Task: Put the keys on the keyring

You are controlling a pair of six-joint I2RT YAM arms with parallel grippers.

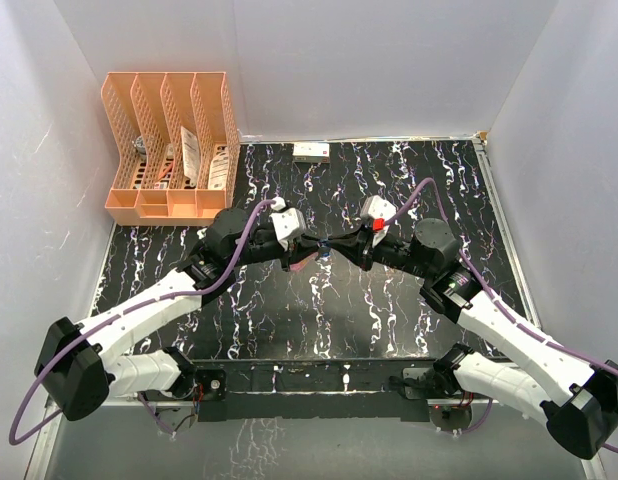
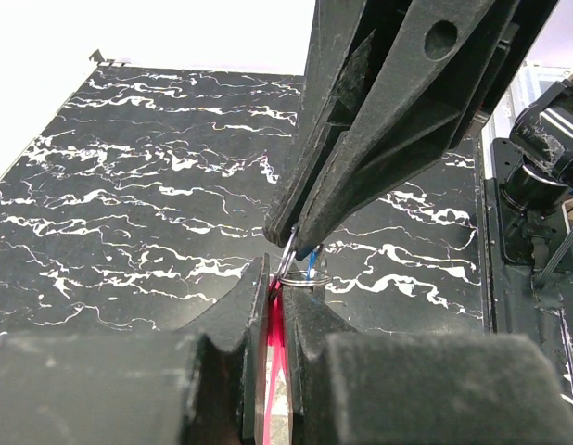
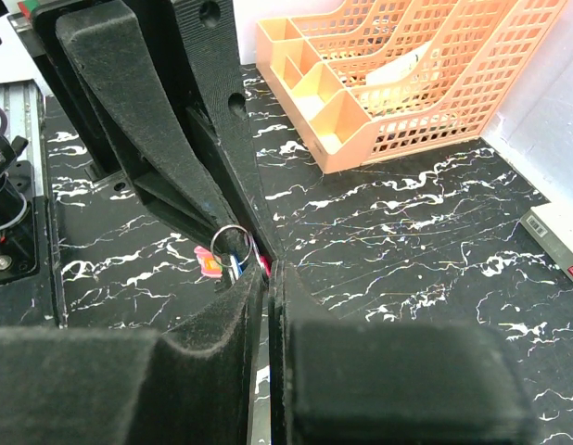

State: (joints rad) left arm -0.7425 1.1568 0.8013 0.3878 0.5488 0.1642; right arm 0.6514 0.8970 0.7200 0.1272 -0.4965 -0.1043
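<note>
Grip: left gripper (image 2: 275, 287) clamped shut on keyring (image 2: 276, 336) strap | right gripper (image 3: 270, 273) pinched shut, seemingly on blue key (image 2: 311, 263) at the ring | Progress: threaded or not, I can't tell | silver key — I see none, not yet on.

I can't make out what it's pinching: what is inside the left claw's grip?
The left claw clamps a red strap. The strap's metal ring sticks out above, with a blue key at it. The claw's fingers cover the strap's lower part.
</note>
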